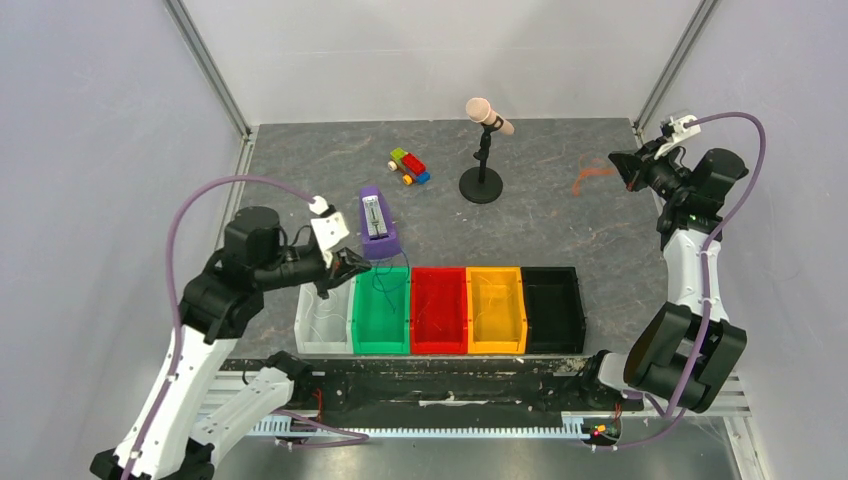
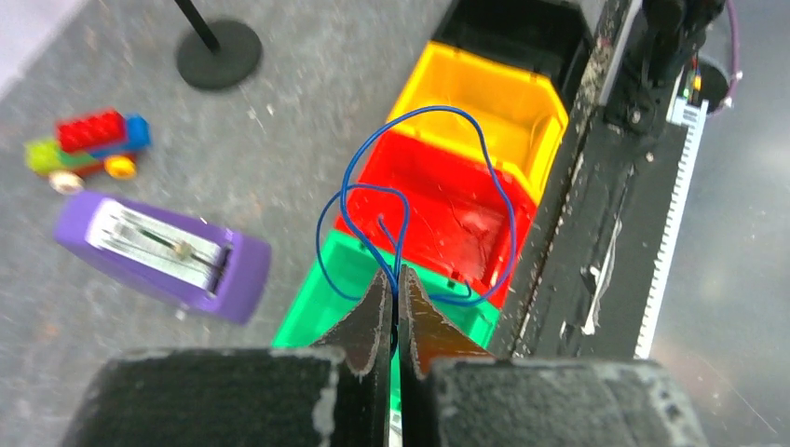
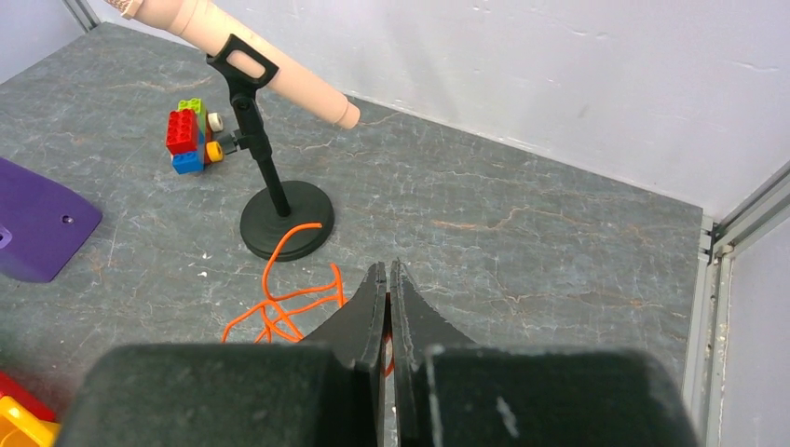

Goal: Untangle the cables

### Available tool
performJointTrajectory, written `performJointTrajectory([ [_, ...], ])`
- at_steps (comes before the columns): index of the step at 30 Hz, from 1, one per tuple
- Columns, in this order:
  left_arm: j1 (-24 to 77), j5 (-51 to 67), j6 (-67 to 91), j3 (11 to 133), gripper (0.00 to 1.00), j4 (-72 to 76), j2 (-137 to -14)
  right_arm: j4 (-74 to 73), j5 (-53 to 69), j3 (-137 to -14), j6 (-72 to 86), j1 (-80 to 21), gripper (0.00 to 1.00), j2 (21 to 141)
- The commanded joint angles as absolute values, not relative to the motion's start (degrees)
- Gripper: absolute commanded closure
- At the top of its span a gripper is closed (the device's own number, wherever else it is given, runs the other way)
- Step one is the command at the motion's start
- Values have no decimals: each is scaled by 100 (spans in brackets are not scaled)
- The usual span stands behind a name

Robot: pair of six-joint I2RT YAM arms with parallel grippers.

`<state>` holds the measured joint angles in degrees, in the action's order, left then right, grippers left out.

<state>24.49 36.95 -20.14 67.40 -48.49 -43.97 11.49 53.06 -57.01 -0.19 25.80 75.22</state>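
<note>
My left gripper [image 1: 350,266] is shut on a thin dark blue wire [image 2: 438,109]. The wire loops out past the fingertips in the left wrist view and hangs over the green bin [image 2: 317,307] and the red bin [image 2: 447,200]. My right gripper [image 1: 622,168] is at the far right of the table with its jaws shut. A thin orange wire [image 3: 279,303] hangs in loose loops in the air just left of its fingers; it also shows in the top view [image 1: 590,176]. One strand runs up to the fingers and orange shows in the slit between them. Other wires are in view.
A row of bins stands at the near edge: clear [image 1: 322,322], green [image 1: 380,312], red [image 1: 438,310], yellow [image 1: 496,310], black [image 1: 553,310]. A purple device [image 1: 378,226], a toy brick car [image 1: 410,166] and a microphone on a stand [image 1: 482,186] sit farther back.
</note>
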Motion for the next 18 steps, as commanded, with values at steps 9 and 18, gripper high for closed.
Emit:
performJointTrajectory([
  [9, 2426, 3041, -2082, 5080, 98, -4537, -4749, 1096, 5405, -5683, -124, 2564, 100, 7268],
  [18, 2622, 2074, -1892, 4939, 98, -4337, -5800, 1053, 5388, -5652, -167, 2565, 100, 7299],
])
